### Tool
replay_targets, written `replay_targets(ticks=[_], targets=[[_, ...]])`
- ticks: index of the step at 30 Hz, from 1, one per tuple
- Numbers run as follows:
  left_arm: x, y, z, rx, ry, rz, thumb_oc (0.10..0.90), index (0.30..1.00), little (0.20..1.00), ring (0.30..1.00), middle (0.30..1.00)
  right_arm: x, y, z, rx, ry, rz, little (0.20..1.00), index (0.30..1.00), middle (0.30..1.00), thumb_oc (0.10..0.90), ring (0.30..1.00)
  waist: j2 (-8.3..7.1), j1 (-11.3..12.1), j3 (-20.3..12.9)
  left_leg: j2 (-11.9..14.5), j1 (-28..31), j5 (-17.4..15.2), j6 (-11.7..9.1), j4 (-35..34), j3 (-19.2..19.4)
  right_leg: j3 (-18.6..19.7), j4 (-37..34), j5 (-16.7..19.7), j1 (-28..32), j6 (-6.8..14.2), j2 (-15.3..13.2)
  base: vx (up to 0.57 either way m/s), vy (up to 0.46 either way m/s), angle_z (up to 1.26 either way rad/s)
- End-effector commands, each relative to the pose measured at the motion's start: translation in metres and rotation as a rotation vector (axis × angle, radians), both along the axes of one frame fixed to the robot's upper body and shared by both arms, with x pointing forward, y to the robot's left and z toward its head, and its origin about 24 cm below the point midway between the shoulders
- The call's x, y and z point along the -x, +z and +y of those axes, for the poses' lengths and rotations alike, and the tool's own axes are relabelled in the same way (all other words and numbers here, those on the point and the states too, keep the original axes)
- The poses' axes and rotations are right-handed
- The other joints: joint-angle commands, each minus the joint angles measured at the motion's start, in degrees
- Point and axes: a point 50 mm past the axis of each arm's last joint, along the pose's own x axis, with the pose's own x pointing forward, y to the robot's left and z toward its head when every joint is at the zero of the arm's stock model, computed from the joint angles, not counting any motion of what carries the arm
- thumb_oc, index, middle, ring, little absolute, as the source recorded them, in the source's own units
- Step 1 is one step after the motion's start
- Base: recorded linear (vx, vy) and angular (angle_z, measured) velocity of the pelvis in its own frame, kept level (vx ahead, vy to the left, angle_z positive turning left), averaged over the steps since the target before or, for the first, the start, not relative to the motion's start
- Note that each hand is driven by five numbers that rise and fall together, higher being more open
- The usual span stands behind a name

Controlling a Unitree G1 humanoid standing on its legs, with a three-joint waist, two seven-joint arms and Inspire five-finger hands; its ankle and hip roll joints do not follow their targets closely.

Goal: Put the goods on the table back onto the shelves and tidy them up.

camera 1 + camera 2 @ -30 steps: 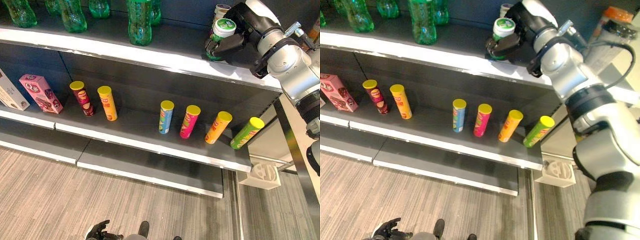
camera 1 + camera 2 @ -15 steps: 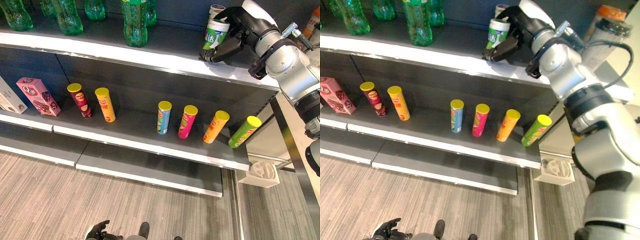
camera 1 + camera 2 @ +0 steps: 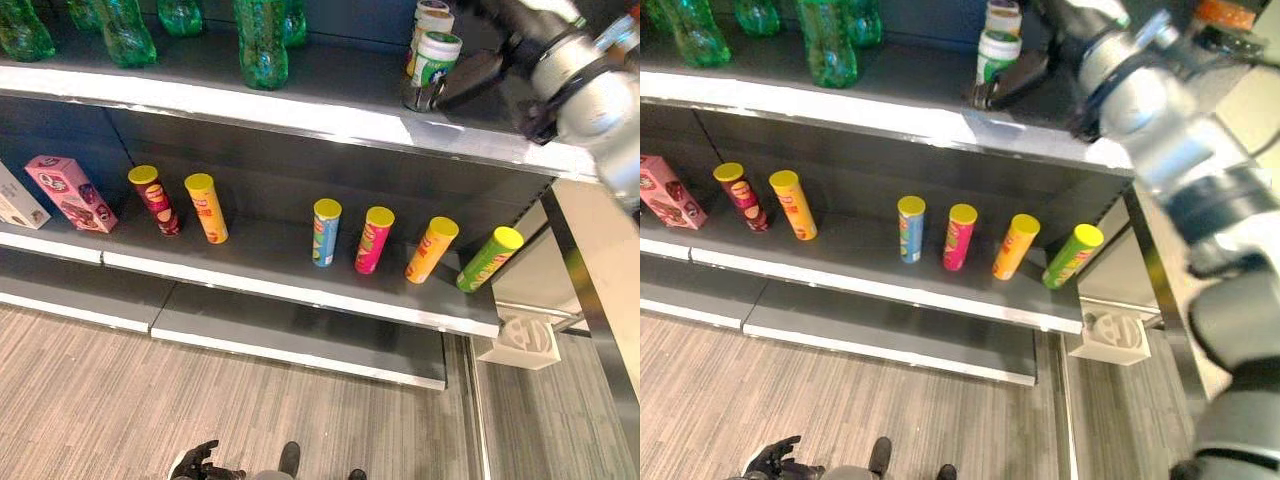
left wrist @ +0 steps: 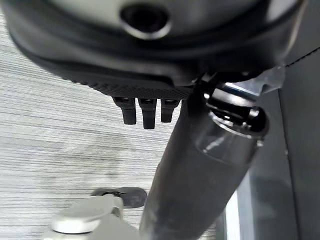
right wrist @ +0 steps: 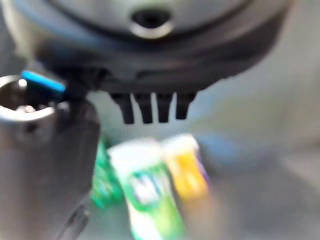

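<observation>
Just beside the right hand, whose fingers look relaxed and apart from it, a green-labelled tub stands on the top shelf.

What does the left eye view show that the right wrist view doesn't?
Left eye view: green bottles on the top shelf, six chip tubes and a pink box below. Right wrist view: the right hand from close, fingers straight, clear of the goods. Both: the green-and-white canister with a second canister beside it.
</observation>
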Motion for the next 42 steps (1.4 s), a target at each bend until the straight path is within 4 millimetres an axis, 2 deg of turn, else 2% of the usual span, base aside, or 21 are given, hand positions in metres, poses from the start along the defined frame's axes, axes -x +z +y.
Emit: replay_targets(ticks=[1, 2, 4, 6, 10, 11, 12, 15, 20, 22, 23, 25, 26, 27, 29, 31, 32, 34, 38, 42], targets=[[-0.011, 0.010, 0.021, -0.080, -0.038, -0.034, 0.800, 0.900, 0.900, 0.900, 0.900, 0.037, 0.068, -0.008, -0.193, 0.068, -0.352, 0.900, 0.900, 0.900, 0.800, 0.900, -3.32, -0.3, -1.4, 4.0, 3.5, -8.0, -4.1, 0.2, 2.2, -1.2, 0.8, -0.1, 2.3, 8.4, -8.0, 0.06, 0.067, -0.34], [-0.003, 0.002, 0.007, -0.040, 0.024, -0.021, 0.800, 0.900, 0.900, 0.900, 0.900, 0.109, 0.071, -0.026, -0.200, 0.145, -0.680, 0.900, 0.900, 0.900, 0.800, 0.900, -0.87, -3.6, -2.0, 3.9, 3.6, -9.1, -3.4, 0.2, 2.7, -0.7, 0.8, -0.1, 1.9, 8.8, -8.1, 0.08, 0.077, -0.27], [0.003, 0.001, 0.007, -0.039, 0.041, -0.008, 0.800, 0.900, 0.900, 0.900, 0.900, 0.130, 0.058, -0.035, -0.222, 0.142, -0.795, 0.900, 0.900, 0.900, 0.800, 0.900, -0.98, -4.7, -2.3, 3.8, 4.1, -9.7, -3.0, 0.2, 3.0, -0.2, 0.8, -0.2, 2.0, 8.9, -8.3, 0.06, 0.079, 0.25], [0.003, 0.003, 0.014, -0.067, 0.026, 0.000, 0.800, 0.900, 0.900, 0.900, 0.900, 0.148, 0.034, -0.053, -0.276, 0.102, -0.862, 0.900, 0.900, 0.900, 0.800, 0.900, -2.15, -5.4, -2.6, 3.7, 4.2, -10.1, -2.7, 0.2, 3.3, 0.3, 0.8, 0.1, 1.6, 9.1, -8.4, 0.03, 0.068, -0.24], [-0.002, 0.006, 0.014, -0.073, -0.014, -0.012, 0.800, 0.900, 0.900, 0.900, 0.900, 0.164, -0.005, -0.078, -0.422, 0.072, -0.876, 0.900, 0.900, 0.900, 0.800, 0.900, -2.78, -6.4, -2.2, 3.2, 4.8, -10.9, -1.8, 0.2, 5.1, 2.7, 0.8, 1.1, 0.3, 9.6, -8.8, -0.01, 0.080, -0.39], [-0.002, 0.006, 0.014, -0.075, -0.018, -0.011, 0.800, 0.900, 0.900, 0.900, 0.900, 0.165, -0.006, -0.079, -0.423, 0.067, -0.876, 0.900, 0.900, 0.900, 0.800, 0.900, -2.89, -6.0, -2.2, 3.3, 5.0, -11.0, -1.8, 0.2, 5.3, 2.8, 0.8, 1.0, 0.3, 9.6, -8.7, -0.05, 0.125, -0.45], [-0.005, 0.006, 0.011, -0.070, -0.037, -0.017, 0.800, 0.900, 0.900, 0.900, 0.900, 0.160, -0.025, -0.084, -0.491, 0.057, -0.846, 0.900, 0.900, 0.900, 0.800, 0.900, -2.42, -7.1, -1.6, 2.9, 5.3, -11.4, -1.3, 0.2, 6.6, 4.5, 0.8, 2.0, -0.5, 10.0, -9.0, -0.09, 0.135, -0.42], [-0.012, 0.009, 0.011, -0.077, -0.059, -0.039, 0.800, 0.900, 0.900, 0.900, 0.900, 0.154, -0.049, -0.092, -0.554, -0.020, -0.786, 0.900, 0.900, 0.900, 0.800, 0.900, -2.09, -9.1, -0.5, 2.3, 5.7, -11.4, -0.4, 0.2, 9.4, 7.1, 1.2, 4.1, -2.7, 10.4, -9.2, -0.08, 0.148, -0.54], [-0.030, 0.020, 0.014, -0.093, -0.113, -0.109, 0.800, 0.900, 0.900, 0.900, 0.900, 0.138, -0.076, -0.098, -0.659, -0.061, -0.688, 0.900, 0.900, 0.900, 0.800, 0.900, -1.89, -11.2, 2.2, 3.1, 6.9, -12.4, 0.3, 0.2, 15.5, 9.4, 3.1, 6.9, -6.6, 11.4, -8.9, -0.08, 0.068, -1.10], [-0.036, 0.024, 0.018, -0.105, -0.129, -0.127, 0.800, 0.900, 0.900, 0.900, 0.900, 0.133, -0.081, -0.100, -0.662, -0.080, -0.643, 0.900, 0.900, 0.900, 0.800, 0.900, -1.32, -11.0, 3.0, 4.6, 7.7, -12.8, 0.0, 0.2, 18.8, 6.2, 4.4, 6.5, -7.0, 11.4, -9.9, -0.09, -0.029, -1.08], [-0.037, 0.027, 0.020, -0.110, -0.129, -0.139, 0.800, 0.900, 0.900, 0.900, 0.900, 0.130, -0.082, -0.099, -0.665, -0.077, -0.630, 0.900, 0.900, 0.900, 0.800, 0.900, -1.03, -10.5, 3.2, 5.3, 7.8, -12.3, -0.2, 0.2, 20.3, 2.7, 5.0, 6.6, -6.9, 11.2, -11.1, -0.15, -0.080, -0.91], [-0.040, 0.032, 0.025, -0.107, -0.108, -0.165, 0.800, 0.900, 0.900, 0.900, 0.900, 0.125, -0.084, -0.102, -0.667, -0.095, -0.593, 0.900, 0.900, 0.900, 0.800, 0.900, -0.59, -9.1, 3.1, 6.8, 7.5, -11.5, -0.7, 0.2, 23.6, -6.7, 6.3, 6.2, -5.8, 10.5, -14.3, -0.13, -0.081, -1.00], [-0.040, 0.032, 0.025, -0.106, -0.108, -0.165, 0.800, 0.900, 0.900, 0.900, 0.900, 0.125, -0.084, -0.103, -0.667, -0.094, -0.592, 0.900, 0.900, 0.900, 0.800, 0.900, -0.56, -9.2, 3.1, 6.8, 7.5, -11.5, -0.7, 0.2, 23.5, -6.8, 6.3, 6.1, -5.7, 10.5, -14.3, -0.03, -0.084, -1.14], [-0.037, 0.032, 0.028, -0.106, -0.079, -0.164, 0.800, 0.900, 0.900, 0.900, 0.900, 0.120, -0.087, -0.107, -0.676, -0.123, -0.565, 0.900, 0.900, 0.900, 0.800, 0.900, -0.70, -8.3, 2.2, 7.6, 7.9, -12.0, -1.1, 0.2, 25.0, -10.1, 7.7, 6.2, -4.6, 11.2, -16.0, 0.00, -0.108, -1.05], [-0.036, 0.032, 0.031, -0.103, -0.071, -0.161, 0.800, 0.900, 0.900, 0.900, 0.900, 0.117, -0.087, -0.114, -0.666, -0.168, -0.547, 0.900, 0.900, 0.900, 0.800, 0.900, -1.81, -7.4, 1.1, 7.6, 8.3, -11.9, -1.6, 0.3, 26.7, -11.4, 6.4, 6.5, -3.5, 11.6, -16.5, 0.05, -0.163, -0.98], [-0.035, 0.032, 0.030, -0.100, -0.081, -0.157, 0.800, 0.900, 0.900, 0.900, 0.900, 0.116, -0.087, -0.122, -0.681, -0.195, -0.529, 0.900, 0.900, 0.900, 0.800, 0.900, -2.81, -6.9, -0.2, 7.8, 8.5, -11.5, -2.3, 0.5, 27.3, -11.9, 2.6, 5.7, -1.3, 11.7, -15.2, 0.08, -0.161, -0.40], [-0.034, 0.032, 0.030, -0.100, -0.082, -0.156, 0.800, 0.900, 0.900, 0.900, 0.900, 0.117, -0.087, -0.122, -0.681, -0.196, -0.527, 0.900, 0.900, 0.900, 0.800, 0.900, -2.82, -6.9, -0.2, 7.8, 8.6, -11.4, -2.4, 0.5, 27.4, -12.0, 2.2, 5.8, -1.0, 11.6, -15.0, 0.06, -0.198, -0.18], [-0.035, 0.030, 0.027, -0.081, -0.078, -0.155, 0.800, 0.900, 0.900, 0.900, 0.900, 0.119, -0.087, -0.133, -0.691, -0.228, -0.506, 0.900, 0.900, 0.900, 0.800, 0.900, -3.37, -7.1, -1.1, 9.9, 9.4, -10.0, -4.2, 0.8, 27.5, -10.8, 1.1, 4.3, -0.1, 11.2, -12.7, 0.10, -0.322, -0.35], [-0.035, 0.029, 0.022, -0.058, -0.087, -0.156, 0.800, 0.900, 0.900, 0.900, 0.900, 0.115, -0.086, -0.135, -0.709, -0.201, -0.469, 0.900, 0.900, 0.900, 0.800, 0.900, -2.67, -8.0, -1.3, 12.8, 10.5, -8.8, -6.0, 1.1, 28.2, -10.5, 1.0, 2.5, 0.4, 9.7, -10.0, 0.04, -0.218, -0.19], [-0.040, 0.030, 0.016, -0.032, -0.107, -0.169, 0.800, 0.900, 0.900, 0.900, 0.900, 0.112, -0.090, -0.133, -0.770, -0.122, -0.431, 0.900, 0.900, 0.900, 0.800, 0.900, -1.83, -9.4, -1.1, 17.8, 9.8, -7.8, -8.3, 6.1, 28.6, -9.6, 1.0, -1.2, 1.2, 6.7, -5.6, 0.03, -0.287, -0.12]])
